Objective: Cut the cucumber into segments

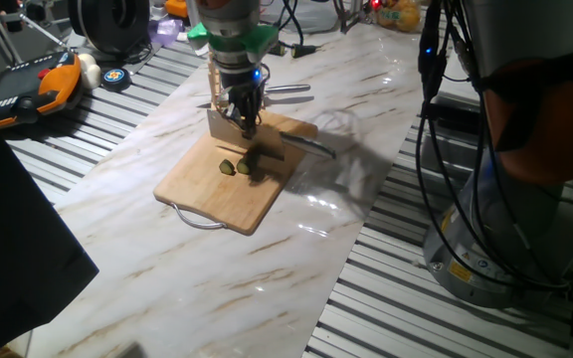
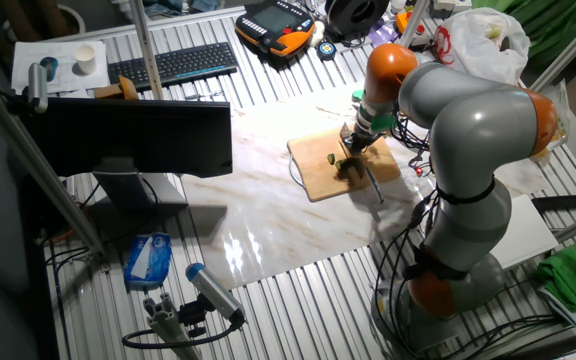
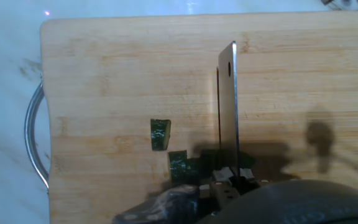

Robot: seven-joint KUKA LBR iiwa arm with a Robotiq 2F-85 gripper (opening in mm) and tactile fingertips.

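Hand view, left to right: curved metal handle [image 3: 35, 143] at edge of pale bamboo board [image 3: 117, 74], straight grain, rounded corners. Two segments [image 3: 160, 135], dark green skins, squarish from above, lying apart near board's lower middle. Flat steel knife blade [image 3: 229, 106], hole near its tip, edge down. Gripper [image 1: 244, 109] closed narrowly on the knife, pinching it upright. Cucumber [image 1: 257, 161] dark, stubby, under blade in shadow. Marble-patterned table [image 1: 167, 249], glossy

Bright overhead light glares off the marble table [image 1: 267, 254]; shadows soft.
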